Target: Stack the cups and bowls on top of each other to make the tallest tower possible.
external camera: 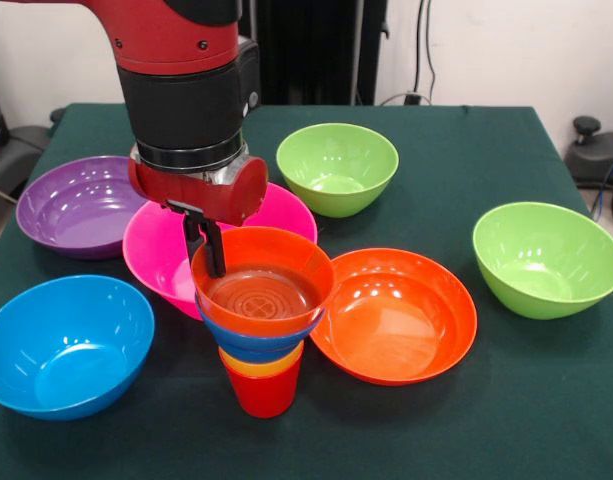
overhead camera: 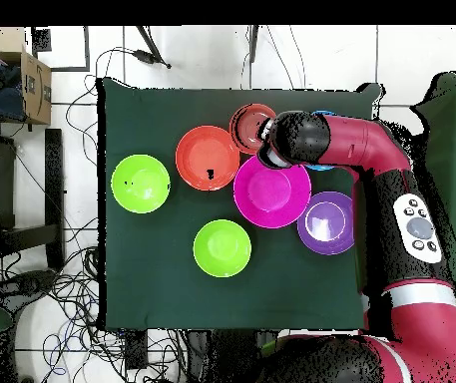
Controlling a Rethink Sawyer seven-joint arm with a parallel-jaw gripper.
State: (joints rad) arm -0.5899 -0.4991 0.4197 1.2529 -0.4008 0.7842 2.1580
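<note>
The tower stands front and centre. Its base is a red cup (external camera: 263, 395), then an orange cup (external camera: 258, 366), a small blue bowl (external camera: 248, 341) and a small orange-red bowl (external camera: 264, 285) on top. My gripper (external camera: 208, 258) comes down from above onto that top bowl's left rim. One finger is inside the bowl and the other is outside, and they are shut on the rim. In the overhead view the tower (overhead camera: 250, 126) pokes out beside the arm's wrist, which hides the gripper.
A pink bowl (external camera: 156, 250) sits just behind the tower, touching or nearly touching it. A large orange-red bowl (external camera: 401, 318) lies right of the tower. A purple bowl (external camera: 74, 205) is back left and a light blue bowl (external camera: 66, 345) front left. Two lime green bowls (external camera: 338, 168) (external camera: 548, 258) are behind and far right.
</note>
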